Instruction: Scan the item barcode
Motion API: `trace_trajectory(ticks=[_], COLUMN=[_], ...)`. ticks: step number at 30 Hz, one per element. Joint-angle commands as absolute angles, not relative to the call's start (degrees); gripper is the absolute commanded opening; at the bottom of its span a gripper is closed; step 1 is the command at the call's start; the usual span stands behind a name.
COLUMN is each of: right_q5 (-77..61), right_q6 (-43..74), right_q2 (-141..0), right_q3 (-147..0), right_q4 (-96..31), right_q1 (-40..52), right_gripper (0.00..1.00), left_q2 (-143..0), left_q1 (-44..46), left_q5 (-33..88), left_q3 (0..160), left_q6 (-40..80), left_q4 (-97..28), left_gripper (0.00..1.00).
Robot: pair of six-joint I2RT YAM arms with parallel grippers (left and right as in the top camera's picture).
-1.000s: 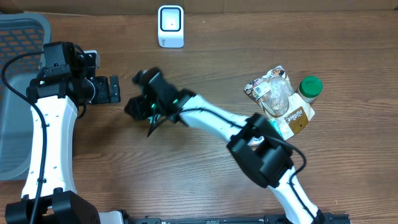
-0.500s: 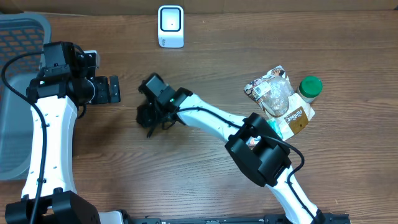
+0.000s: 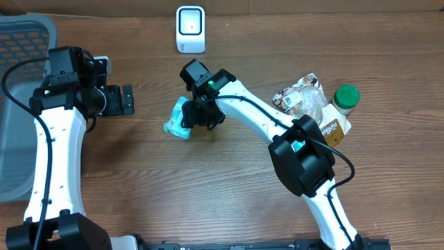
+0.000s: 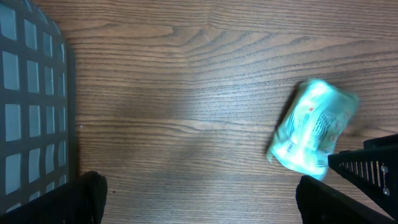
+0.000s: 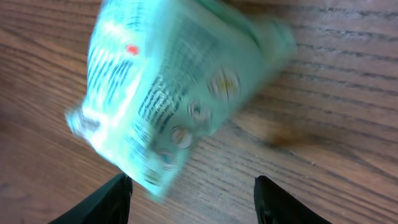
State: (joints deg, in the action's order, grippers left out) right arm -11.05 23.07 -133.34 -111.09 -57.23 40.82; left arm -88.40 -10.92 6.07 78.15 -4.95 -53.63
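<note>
Wood-grain table [image 3: 208, 187] w/ matt finish, glossy teal plastic pouch [image 3: 179, 118], grey plastic mesh basket [image 3: 21, 42]

Nothing fully legible in any view. Teal packet [image 3: 179, 118] carries several lines of dark small print, a red mark and a few round symbols, best seen from the right wrist, but motion blur kills every character; the left wrist view shows the same print, also smeared. Brown pouch [image 3: 331, 132] at the right of the surface has pale lettering along its face, too small to read from overhead. Foil bag [image 3: 295, 94] beside it shows a round printed label, unreadable.
</note>
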Motion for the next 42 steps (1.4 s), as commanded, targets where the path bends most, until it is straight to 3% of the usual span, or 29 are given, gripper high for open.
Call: trace_trajectory(ticks=[1,9,15,20,28,37,42], right_q5=[-6.04,-15.84,-15.7,-9.98,-2.68,-4.21,-11.7], right_q6=[25.32,14.79,17.15,21.85,25.54,25.1,22.26], right_q2=[-131.17,-131.15,-132.27,-132.73,-132.75,-132.75,-132.73], right_q3=[-111.44,-111.48,-111.02,-107.98,-106.15,-106.26,-106.26], right_q4=[-56.23,-54.54,-57.54,-55.94,-55.33,-52.53,-49.01], right_q1=[40.62,32.73,30.89,34.7,41.52,45.65,45.08], right_gripper=[0.6,0.61,0.33,0.23,0.22,0.22,0.23], left_q2=[-88.4,-88.4,-88.4,-88.4,-88.4,-88.4,-88.4], left_q1=[-10.85,-10.85,-10.85,-10.85,-10.85,-10.85,-10.85], left_q5=[6.92,6.92,6.92,6.92,6.92,6.92,6.92], left_q3=[78.56,78.56,78.56,78.56,78.56,78.56,78.56], left_q6=[-6.42,-6.42,-6.42,-6.42,-6.42,-6.42,-6.42], left_q4=[-53.56,-53.56,-53.58,-53.56,-53.56,-53.56,-53.56], left_gripper=[0.99,1.0,1.0,1.0,1.0,1.0,1.0])
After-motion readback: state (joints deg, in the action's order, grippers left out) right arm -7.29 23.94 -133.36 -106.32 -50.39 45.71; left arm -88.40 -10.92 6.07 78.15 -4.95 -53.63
